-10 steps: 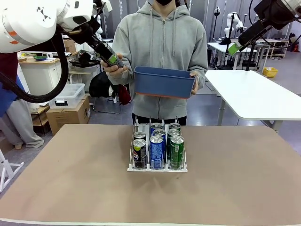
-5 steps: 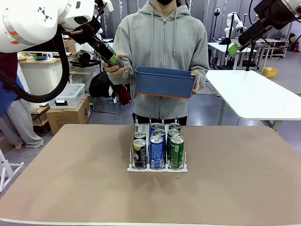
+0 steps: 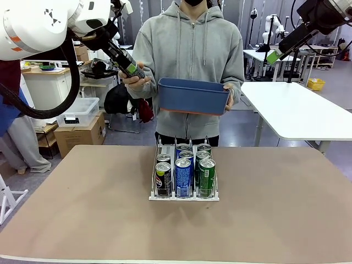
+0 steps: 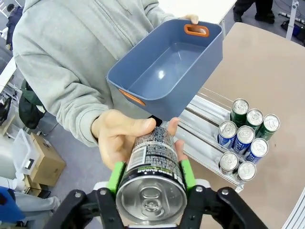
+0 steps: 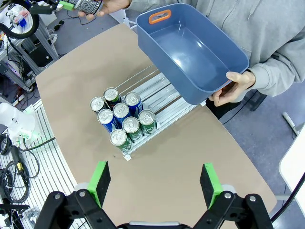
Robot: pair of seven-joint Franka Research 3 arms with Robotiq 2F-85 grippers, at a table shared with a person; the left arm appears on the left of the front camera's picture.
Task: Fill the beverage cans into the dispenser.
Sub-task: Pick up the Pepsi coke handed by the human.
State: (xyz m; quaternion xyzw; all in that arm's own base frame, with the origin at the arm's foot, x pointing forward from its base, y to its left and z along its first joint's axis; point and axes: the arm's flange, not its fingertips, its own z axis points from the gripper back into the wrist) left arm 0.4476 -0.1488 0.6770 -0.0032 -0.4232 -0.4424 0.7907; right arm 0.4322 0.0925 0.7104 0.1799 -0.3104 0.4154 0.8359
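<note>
Up by the person's hand (image 4: 125,138), my left claw (image 4: 150,175) squeezes a black can (image 4: 151,183); my right claw (image 5: 156,183) hangs wide open, holding nothing, over the bench (image 5: 190,157)

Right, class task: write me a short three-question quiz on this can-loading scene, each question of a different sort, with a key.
1. True or false: the left gripper is shut on a black can.
2. How many cans stand in the dispenser? A) five B) eight C) nine
3. Fill in: the blue bin the person holds looks ____ inside.

Key: 1 true; 2 B; 3 empty.
</note>
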